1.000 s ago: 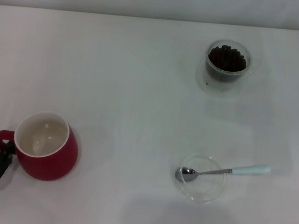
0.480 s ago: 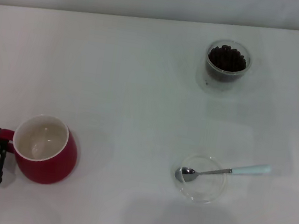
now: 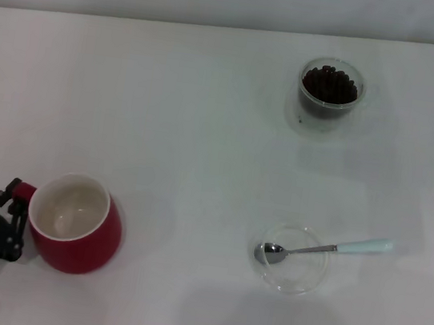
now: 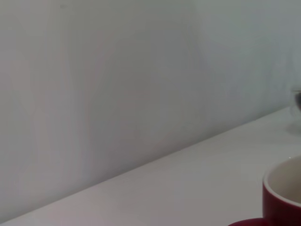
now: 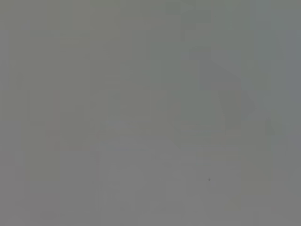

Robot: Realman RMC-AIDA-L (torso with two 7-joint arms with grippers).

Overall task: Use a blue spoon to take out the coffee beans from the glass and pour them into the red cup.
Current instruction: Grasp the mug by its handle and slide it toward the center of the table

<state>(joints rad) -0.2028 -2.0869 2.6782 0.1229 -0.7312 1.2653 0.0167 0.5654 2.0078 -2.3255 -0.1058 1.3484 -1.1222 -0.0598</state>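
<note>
The red cup (image 3: 77, 225) stands near the front left of the white table, its white inside bare. My left gripper (image 3: 14, 213) is at the cup's left side, shut on its small red handle (image 3: 24, 191). In the left wrist view only part of the red cup (image 4: 283, 195) shows. The glass (image 3: 330, 91) stands at the back right, filled with dark coffee beans (image 3: 331, 83). The blue spoon (image 3: 326, 249) lies with its metal bowl in a shallow clear dish (image 3: 292, 275) and its pale handle pointing right. The right gripper is out of view.
The white table (image 3: 203, 144) stretches between the cup and the glass. A pale wall (image 4: 117, 80) runs along the table's far edge. The right wrist view shows only a flat grey surface.
My left gripper closed in on the red cup's handle and shut on it. The cup has since slid a little to the right and toward the front edge.
</note>
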